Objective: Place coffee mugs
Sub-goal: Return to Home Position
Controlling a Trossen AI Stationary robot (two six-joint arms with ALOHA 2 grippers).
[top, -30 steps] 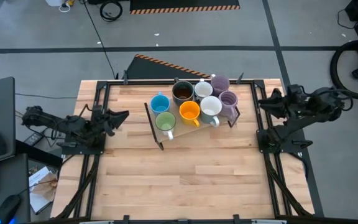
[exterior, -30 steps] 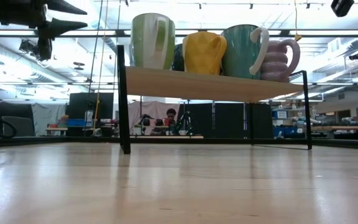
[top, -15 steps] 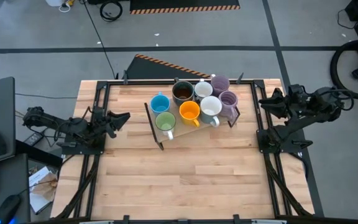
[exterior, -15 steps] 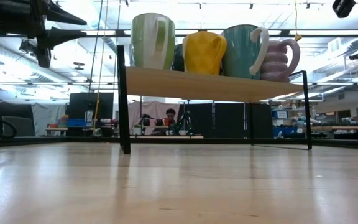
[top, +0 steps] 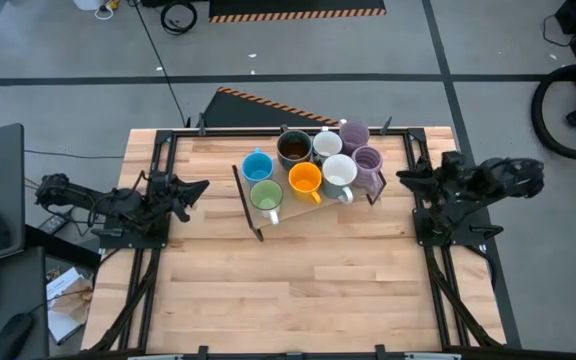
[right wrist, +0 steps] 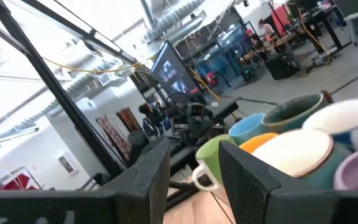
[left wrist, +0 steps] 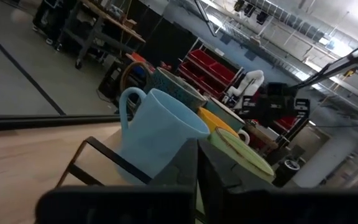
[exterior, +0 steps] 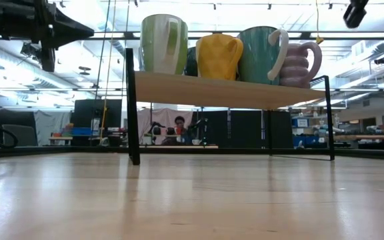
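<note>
At the left edge of the pale wooden desk, the left tool hangs with its fingers together, clear of everything. In the upper middle, eight ceramic coffee mugs stand bunched on a small black-framed wooden shelf, blue and green leftmost, the lilac pair rightmost. At the right edge the right tool hovers, fingers apart, holding nothing.

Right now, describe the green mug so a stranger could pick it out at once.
On the wooden table, a black-framed shelf holds a cluster of mugs. The green mug stands at the cluster's front left corner, in front of the blue mug and left of the orange mug; it is the only light green one.
</note>
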